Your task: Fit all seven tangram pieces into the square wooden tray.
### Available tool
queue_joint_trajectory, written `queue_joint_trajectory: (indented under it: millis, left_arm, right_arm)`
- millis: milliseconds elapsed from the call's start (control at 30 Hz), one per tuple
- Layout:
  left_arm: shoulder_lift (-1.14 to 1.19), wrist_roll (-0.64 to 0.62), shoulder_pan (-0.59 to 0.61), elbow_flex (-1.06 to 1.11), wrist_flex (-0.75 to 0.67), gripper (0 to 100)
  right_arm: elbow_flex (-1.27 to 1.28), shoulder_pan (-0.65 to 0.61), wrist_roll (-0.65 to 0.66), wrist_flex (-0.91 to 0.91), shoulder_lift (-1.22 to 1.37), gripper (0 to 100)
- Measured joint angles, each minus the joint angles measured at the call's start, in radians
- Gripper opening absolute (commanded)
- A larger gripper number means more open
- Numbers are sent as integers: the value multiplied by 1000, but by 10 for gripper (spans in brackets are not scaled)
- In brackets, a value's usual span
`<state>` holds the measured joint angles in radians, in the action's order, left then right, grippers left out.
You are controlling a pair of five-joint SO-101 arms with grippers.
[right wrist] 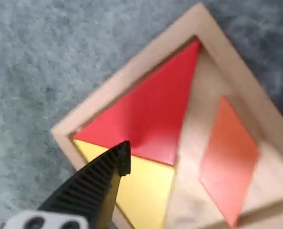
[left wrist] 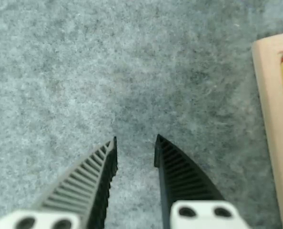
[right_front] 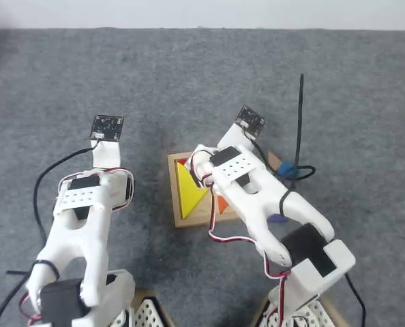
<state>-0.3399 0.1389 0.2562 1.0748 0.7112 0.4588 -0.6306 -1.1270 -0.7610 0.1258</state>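
The square wooden tray (right_front: 176, 219) lies between the two arms. It holds a yellow triangle (right_front: 189, 187), a red triangle (right wrist: 153, 114) and an orange piece (right wrist: 227, 157), with bare wood between the triangles and the orange piece. My right gripper (right wrist: 122, 160) hangs low over the tray where the red and yellow triangles (right wrist: 144, 191) meet; its arm (right_front: 240, 170) covers much of the tray from above. My left gripper (left wrist: 136, 140) is open and holds nothing, over bare carpet beside the tray's outer rim (left wrist: 270, 119). A blue piece (right_front: 288, 170) and a purple piece (right_front: 277, 218) lie on the carpet past the right arm.
Grey carpet (right_front: 189, 82) covers the whole table. A thin black cable (right_front: 301, 116) rises behind the blue piece. A tan piece (right_front: 274, 160) peeks out next to the right arm. Both arm bases stand at the near edge.
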Motion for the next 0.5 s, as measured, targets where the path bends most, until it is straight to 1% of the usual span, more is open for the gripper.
queue_joint_trajectory:
  millis: [67,200,267,333,500]
  left_arm:
    - [0,0,0,0,0,124]
    - [0,0,0,0,0,124]
    - [0,0,0,0,0,124]
    - [0,0,0,0,0,124]
    - [0,0,0,0,0,124]
  right_arm:
    - [0,0,0,-41,-17,588]
    - [-3,-2,0,-92,-43,329]
    - [-3,-2,11,-95,-58,223]
    - [-6,-2,29,-95,-71,191]
    - [-18,0,60,-95,-78,192]
